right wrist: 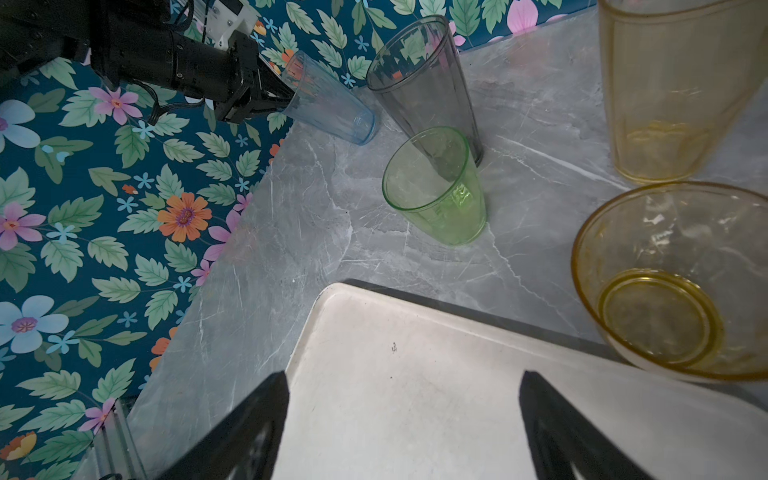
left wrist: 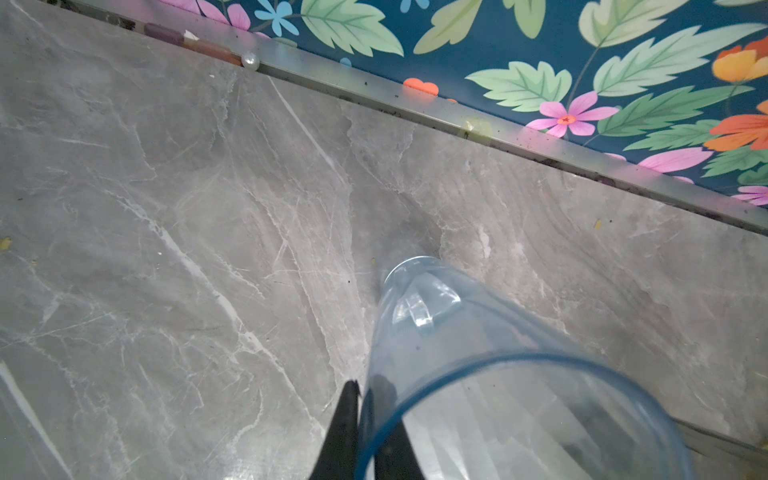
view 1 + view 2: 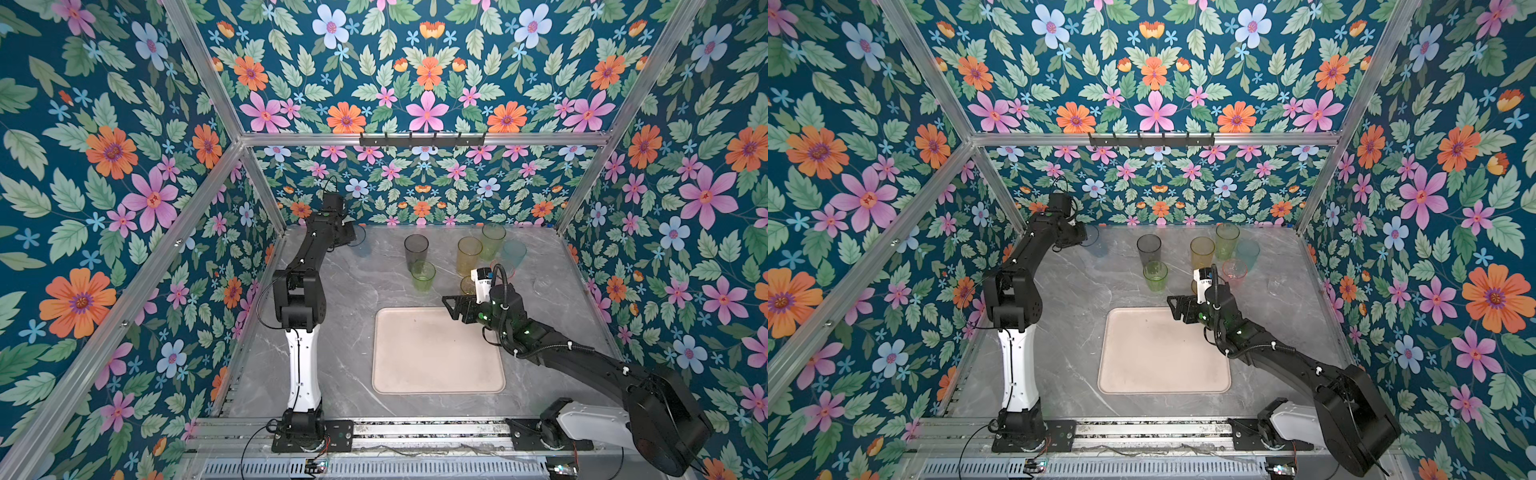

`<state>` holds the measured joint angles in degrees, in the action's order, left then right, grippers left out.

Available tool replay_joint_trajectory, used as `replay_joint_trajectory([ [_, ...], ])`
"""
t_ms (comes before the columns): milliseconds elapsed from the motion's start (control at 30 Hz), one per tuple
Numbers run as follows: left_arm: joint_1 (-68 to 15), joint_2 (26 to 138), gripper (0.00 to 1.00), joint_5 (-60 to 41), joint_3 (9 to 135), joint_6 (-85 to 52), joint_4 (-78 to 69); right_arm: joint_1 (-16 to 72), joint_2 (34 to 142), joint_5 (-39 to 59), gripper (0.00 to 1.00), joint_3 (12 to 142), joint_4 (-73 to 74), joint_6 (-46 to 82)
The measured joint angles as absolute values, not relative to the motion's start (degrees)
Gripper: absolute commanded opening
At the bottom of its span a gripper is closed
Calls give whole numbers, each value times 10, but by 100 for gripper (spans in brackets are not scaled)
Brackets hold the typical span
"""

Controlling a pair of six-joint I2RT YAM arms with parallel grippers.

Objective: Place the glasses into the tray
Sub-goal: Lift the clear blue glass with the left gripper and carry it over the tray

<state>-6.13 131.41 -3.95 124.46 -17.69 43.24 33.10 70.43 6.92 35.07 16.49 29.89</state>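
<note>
Glasses [image 3: 416, 249] stand on the table [image 3: 353, 291] at twelve o'clock from the tray [image 3: 436, 365] in both top views. My right pincer [image 3: 451, 307] hangs over the tray's one-o'clock corner, and my left pincer [image 3: 349, 237] is at ten o'clock.

Left wrist: my fingers [image 2: 345, 432] pinch the blue glass [image 2: 457, 332] at its rim.

Right wrist: my right jaws gape above the tray [image 1: 415, 353], and the blue glass [image 1: 332, 104] is tilted in my left pincer [image 1: 286, 99].
</note>
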Motion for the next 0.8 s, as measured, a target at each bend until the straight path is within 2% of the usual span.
replay_joint_trajectory([
  [433,-61,1251,3,-46,1236,-149,507,331,709,64,88,357,165,301],
  [800,-87,1118,2,-48,1127,-131,575,331,710,63,88,357,164,301],
])
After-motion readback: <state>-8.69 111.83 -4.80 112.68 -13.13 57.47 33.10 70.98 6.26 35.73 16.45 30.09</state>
